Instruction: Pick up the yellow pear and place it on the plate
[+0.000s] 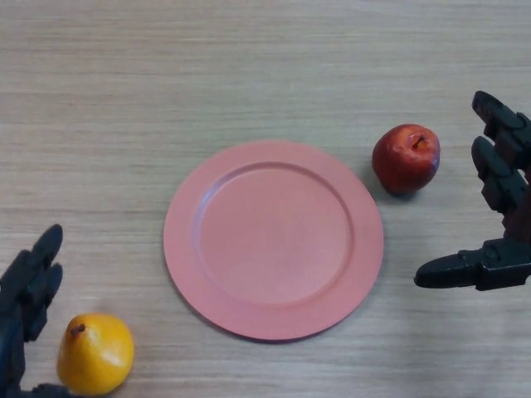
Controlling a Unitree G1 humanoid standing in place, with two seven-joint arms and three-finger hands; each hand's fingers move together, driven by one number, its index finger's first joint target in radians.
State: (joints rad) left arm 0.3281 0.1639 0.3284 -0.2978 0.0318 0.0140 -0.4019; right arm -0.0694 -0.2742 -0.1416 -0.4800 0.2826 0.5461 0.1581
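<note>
Yellow pear [94, 354] on the wooden table [265, 66] at the lower left, stem end up and to the left, just off the rim of the pink plate [274, 239] and not on it. Left hand [29, 290] right beside the pear on its left, fingers straight and relaxed, open, nothing held; contact with the fruit impossible to tell. Right hand [498, 207] at the right edge, fingers and thumb spread wide, empty, well apart from the pear. Red apple [406, 157] between plate and right hand, near the plate's upper right rim
</note>
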